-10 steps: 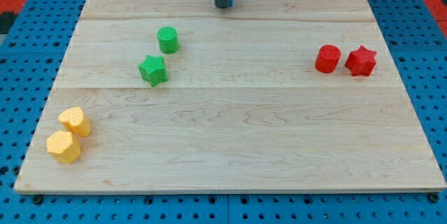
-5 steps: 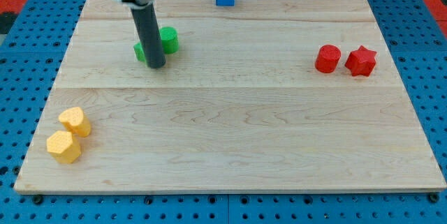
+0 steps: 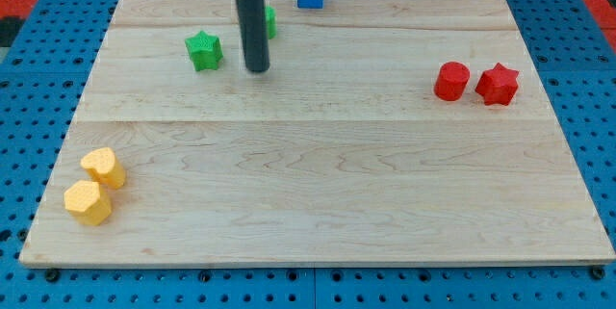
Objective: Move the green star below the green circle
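Resting my tip (image 3: 256, 69) right of green star (image 3: 203, 50) | green circle (image 3: 269, 22) behind rod

A dark upright rod enters from the view's top, left of centre; my tip (image 3: 256, 68) touches the board.

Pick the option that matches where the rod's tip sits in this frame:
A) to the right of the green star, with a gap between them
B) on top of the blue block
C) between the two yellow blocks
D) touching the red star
A: my tip rests on the board to the view's right of the green star, with bare wood between them, far from the red and yellow blocks.
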`<state>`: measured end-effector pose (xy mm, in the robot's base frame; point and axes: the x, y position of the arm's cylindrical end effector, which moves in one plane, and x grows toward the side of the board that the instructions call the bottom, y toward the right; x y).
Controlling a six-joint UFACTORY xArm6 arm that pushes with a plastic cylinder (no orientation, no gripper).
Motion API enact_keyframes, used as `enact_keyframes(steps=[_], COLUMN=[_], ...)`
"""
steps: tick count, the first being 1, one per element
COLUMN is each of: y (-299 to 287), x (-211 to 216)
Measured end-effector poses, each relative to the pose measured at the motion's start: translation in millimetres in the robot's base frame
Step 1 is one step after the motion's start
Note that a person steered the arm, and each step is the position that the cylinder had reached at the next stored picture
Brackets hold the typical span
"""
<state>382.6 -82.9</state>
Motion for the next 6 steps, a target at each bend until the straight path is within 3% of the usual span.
enact_keyframes(steps=[1,2,3,4,5,6], y=[-118,-126,-24,-5,-54,13], x=[1,-53,-70,-49,-9,6])
